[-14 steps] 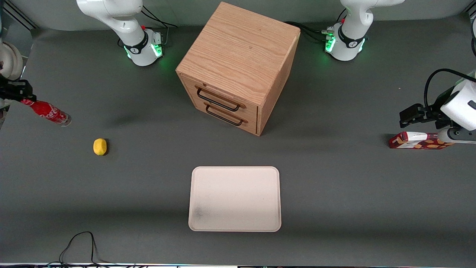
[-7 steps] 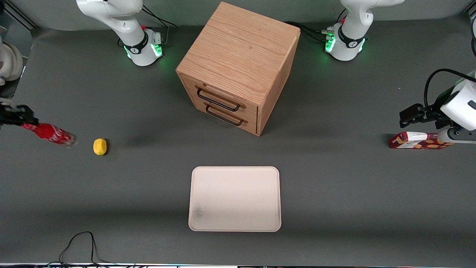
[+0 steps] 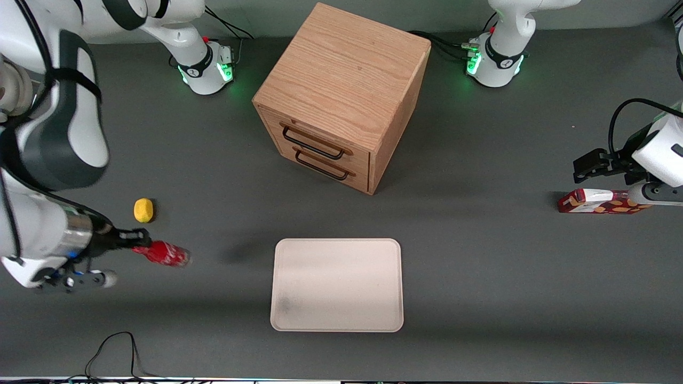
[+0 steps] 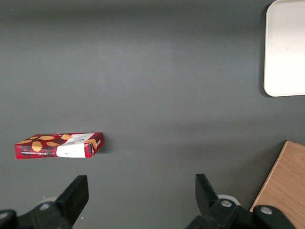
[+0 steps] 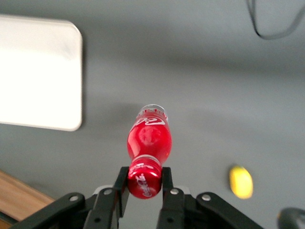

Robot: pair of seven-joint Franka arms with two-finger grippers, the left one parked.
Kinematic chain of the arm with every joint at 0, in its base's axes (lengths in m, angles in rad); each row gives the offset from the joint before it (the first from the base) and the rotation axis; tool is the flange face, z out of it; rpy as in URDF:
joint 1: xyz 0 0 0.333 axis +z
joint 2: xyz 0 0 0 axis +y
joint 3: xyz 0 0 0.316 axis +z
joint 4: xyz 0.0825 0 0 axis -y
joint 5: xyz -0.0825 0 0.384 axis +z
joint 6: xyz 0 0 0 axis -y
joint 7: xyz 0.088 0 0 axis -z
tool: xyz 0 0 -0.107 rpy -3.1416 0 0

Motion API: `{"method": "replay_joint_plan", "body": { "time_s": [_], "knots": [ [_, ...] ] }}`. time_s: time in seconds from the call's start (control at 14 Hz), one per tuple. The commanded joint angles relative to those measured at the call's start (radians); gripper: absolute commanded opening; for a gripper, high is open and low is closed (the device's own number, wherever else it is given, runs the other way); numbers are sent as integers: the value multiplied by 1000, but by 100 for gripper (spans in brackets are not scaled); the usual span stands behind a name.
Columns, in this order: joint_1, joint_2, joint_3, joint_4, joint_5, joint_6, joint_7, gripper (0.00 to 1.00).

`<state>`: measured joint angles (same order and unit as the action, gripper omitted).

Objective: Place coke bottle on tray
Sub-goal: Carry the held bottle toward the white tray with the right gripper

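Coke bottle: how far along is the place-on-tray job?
Done: the gripper is shut on the coke bottle at its cap end, lifted off the table. In hand: carrying it, nearer the front camera than the lemon. Left: reach the tray, which holds nothing yet, and release.

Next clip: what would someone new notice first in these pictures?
Probably the red coke bottle, held by its cap end in the pincer and carried above the table, base pointing toward the tray. The cream tray lies bare, nearer the front camera than the wooden drawer cabinet. A small yellow lemon sits on the table close to the bottle.
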<state>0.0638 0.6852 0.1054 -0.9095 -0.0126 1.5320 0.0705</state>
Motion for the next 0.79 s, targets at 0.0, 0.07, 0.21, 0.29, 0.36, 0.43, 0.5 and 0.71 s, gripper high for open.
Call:
{"method": "replay_joint_plan", "body": {
  "time_s": [0.0, 0.07, 0.21, 0.29, 0.36, 0.43, 0.5, 0.71],
  "knots": [
    [79, 91, 4, 103, -6, 68, 51, 0],
    [108, 111, 4, 103, -33, 104, 58, 0],
    [169, 152, 2, 104, -62, 180, 109, 0],
    [197, 164, 2, 106, -87, 200, 118, 0],
    [218, 172, 2, 106, -105, 204, 126, 0],
    [241, 191, 2, 107, -112, 229, 144, 0],
    [266, 201, -1, 107, -125, 250, 163, 0],
    [294, 232, 4, 115, -148, 290, 167, 0]
  ]
}}
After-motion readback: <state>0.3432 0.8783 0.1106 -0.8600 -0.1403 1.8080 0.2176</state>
